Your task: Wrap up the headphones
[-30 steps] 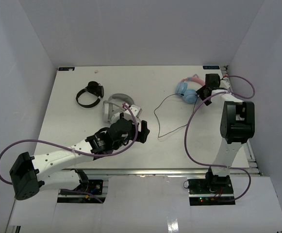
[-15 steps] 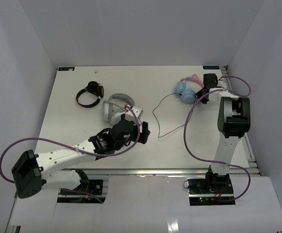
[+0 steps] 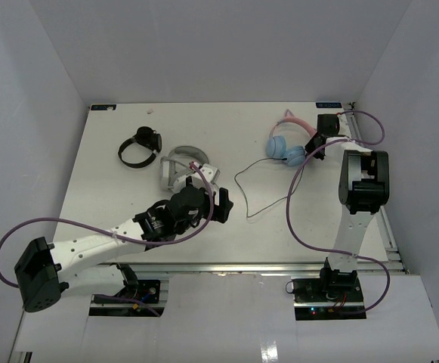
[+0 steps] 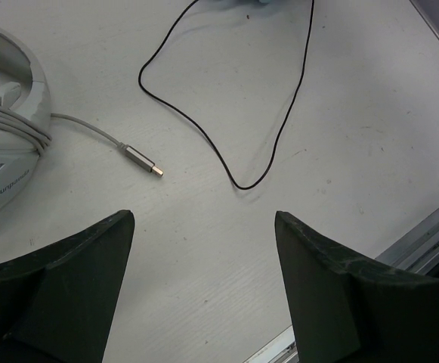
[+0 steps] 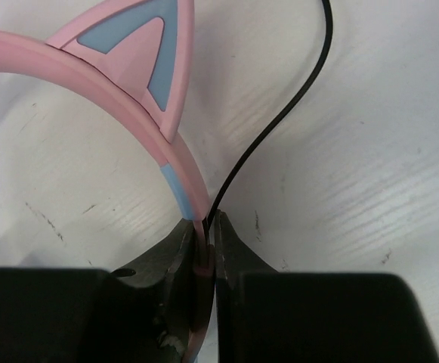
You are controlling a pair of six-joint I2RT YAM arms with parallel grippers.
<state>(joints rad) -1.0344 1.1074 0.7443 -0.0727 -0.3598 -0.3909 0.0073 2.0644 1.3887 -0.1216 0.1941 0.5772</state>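
Note:
The headphones (image 3: 283, 145), with light blue ear cups and a pink cat-eared headband (image 5: 113, 72), lie at the back right of the table. My right gripper (image 3: 315, 144) is shut on the lower end of the headband (image 3: 293, 119), and in the right wrist view its jaws (image 5: 204, 227) pinch the pink band with the thin dark cable (image 5: 279, 125) running along it. The cable (image 3: 257, 172) loops across the table toward the middle. My left gripper (image 3: 221, 204) hovers open near the table's middle, and its fingers (image 4: 204, 219) hold nothing, with the cable's loop (image 4: 279, 136) ahead of them.
Small black headphones (image 3: 140, 147) lie at the back left. Grey-white headphones (image 3: 177, 168) sit beside my left gripper, their wound cord and metal plug (image 4: 143, 160) showing in the left wrist view. The table's metal edge rail (image 4: 431, 234) runs at the right.
My right gripper has closed onto the pink headband. The headphones have shifted left and turned, so the headband now arches toward the back. The cable's loop has drifted slightly left.

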